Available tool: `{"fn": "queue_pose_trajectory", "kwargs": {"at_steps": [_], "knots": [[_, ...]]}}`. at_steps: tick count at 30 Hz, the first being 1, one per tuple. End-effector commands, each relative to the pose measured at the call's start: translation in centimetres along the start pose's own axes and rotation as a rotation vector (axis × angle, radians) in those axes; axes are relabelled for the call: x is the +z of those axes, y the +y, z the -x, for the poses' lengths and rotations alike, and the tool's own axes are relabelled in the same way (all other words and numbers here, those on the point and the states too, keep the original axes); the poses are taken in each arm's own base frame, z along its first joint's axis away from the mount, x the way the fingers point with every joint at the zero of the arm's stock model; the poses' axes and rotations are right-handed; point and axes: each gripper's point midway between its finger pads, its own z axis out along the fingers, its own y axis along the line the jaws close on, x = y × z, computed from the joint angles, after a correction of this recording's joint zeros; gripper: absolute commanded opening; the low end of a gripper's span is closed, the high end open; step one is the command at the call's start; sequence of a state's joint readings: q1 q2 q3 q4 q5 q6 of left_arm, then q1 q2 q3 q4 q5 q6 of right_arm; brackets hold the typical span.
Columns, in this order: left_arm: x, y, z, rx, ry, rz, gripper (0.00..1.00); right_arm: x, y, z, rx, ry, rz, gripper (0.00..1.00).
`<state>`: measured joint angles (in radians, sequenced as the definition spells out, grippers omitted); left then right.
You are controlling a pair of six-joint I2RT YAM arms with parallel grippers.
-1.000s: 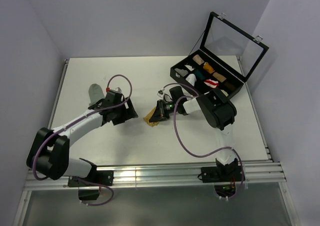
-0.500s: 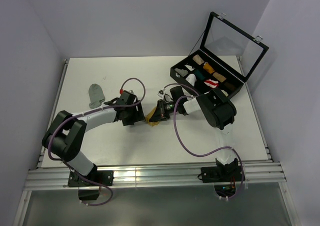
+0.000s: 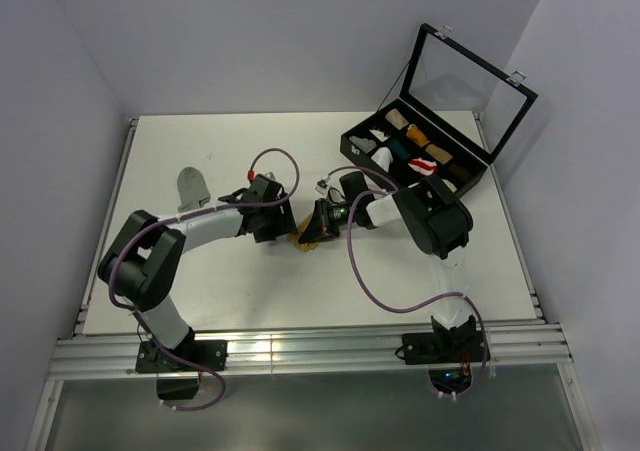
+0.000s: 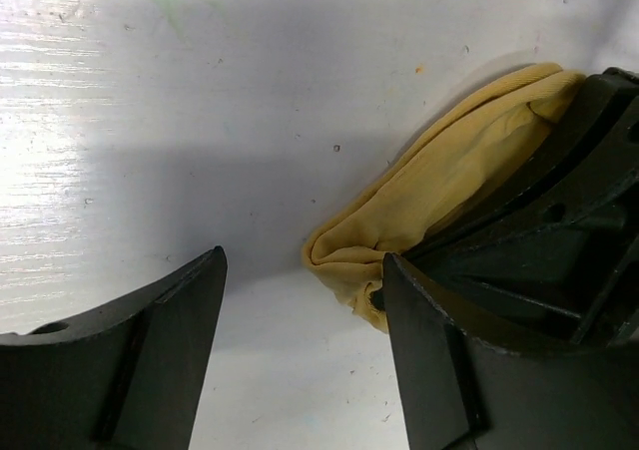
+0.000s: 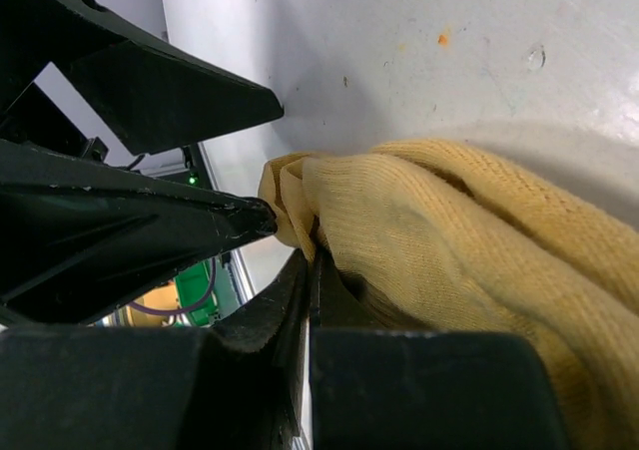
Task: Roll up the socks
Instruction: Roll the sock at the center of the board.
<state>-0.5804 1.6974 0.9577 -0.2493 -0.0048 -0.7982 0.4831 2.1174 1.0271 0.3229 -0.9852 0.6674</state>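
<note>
The mustard-yellow sock [image 3: 303,239] lies bunched at mid-table. My right gripper [image 3: 314,227] is shut on its edge; in the right wrist view the jaws [image 5: 312,260] pinch a fold of the yellow sock [image 5: 449,240]. My left gripper [image 3: 283,223] sits just left of the sock, open. In the left wrist view the yellow sock [image 4: 429,191] has its folded tip in the gap between the fingers, beside the right finger's tip. The grey sock [image 3: 190,186] lies flat at the left. I cannot make out the white sock.
A black compartmented case [image 3: 352,151] with its glass lid [image 3: 470,76] raised stands at the back right, holding several small fabric rolls. The right arm's purple cable [image 3: 365,281] loops over the table's front half.
My left arm has swung right from near the grey sock to the yellow sock, its jaws narrowing a little. The right gripper has kept still, holding the sock.
</note>
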Motion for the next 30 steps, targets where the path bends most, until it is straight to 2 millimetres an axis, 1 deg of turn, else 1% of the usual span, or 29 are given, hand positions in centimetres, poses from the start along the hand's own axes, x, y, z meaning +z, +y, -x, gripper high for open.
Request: {"fn": "queue_pose_trajectory", "kwargs": {"at_steps": [1, 7, 8, 10, 12, 16, 22, 26, 28, 29, 30], "knots": [[0.4, 1.0, -0.9, 0.023, 0.014, 0.062, 0.7, -0.1, -1.0, 0.8, -0.005, -0.029, -0.051, 0.0], [0.3, 1.8, -1.6, 0.049, 0.03, 0.114, 0.68, -0.2, -0.9, 1.0, -0.011, -0.031, -0.054, 0.0], [-0.1, 1.5, -1.3, 0.046, 0.014, 0.101, 0.68, -0.3, -0.7, 1.0, -0.014, -0.032, -0.054, 0.0], [-0.7, 1.6, -1.0, 0.038, -0.013, 0.094, 0.68, -0.3, -0.7, 1.0, -0.015, -0.034, -0.056, 0.0], [-1.6, 0.9, -0.1, 0.034, -0.051, 0.068, 0.69, -0.3, -0.8, 1.0, -0.015, -0.034, -0.054, 0.0], [-2.3, 0.5, 0.6, 0.052, -0.07, 0.058, 0.69, -0.3, -0.7, 1.0, -0.018, -0.034, -0.054, 0.0], [-1.9, 0.2, 0.1, 0.073, -0.044, 0.046, 0.68, -0.4, -0.8, 1.0, -0.026, -0.036, -0.066, 0.0], [-1.0, 0.3, -0.6, 0.096, -0.02, 0.079, 0.66, -0.4, -0.8, 1.1, -0.026, -0.036, -0.068, 0.0], [-0.7, 0.2, -0.5, 0.099, -0.023, 0.088, 0.65, -0.4, -0.8, 1.1, -0.028, -0.037, -0.071, 0.0], [-0.5, 0.4, -0.7, 0.102, -0.013, 0.101, 0.62, -0.5, -0.7, 1.2, -0.031, -0.038, -0.074, 0.01], [-0.3, 0.5, -0.5, 0.102, -0.023, 0.115, 0.61, -0.5, -0.8, 1.2, -0.032, -0.038, -0.08, 0.01]]}}
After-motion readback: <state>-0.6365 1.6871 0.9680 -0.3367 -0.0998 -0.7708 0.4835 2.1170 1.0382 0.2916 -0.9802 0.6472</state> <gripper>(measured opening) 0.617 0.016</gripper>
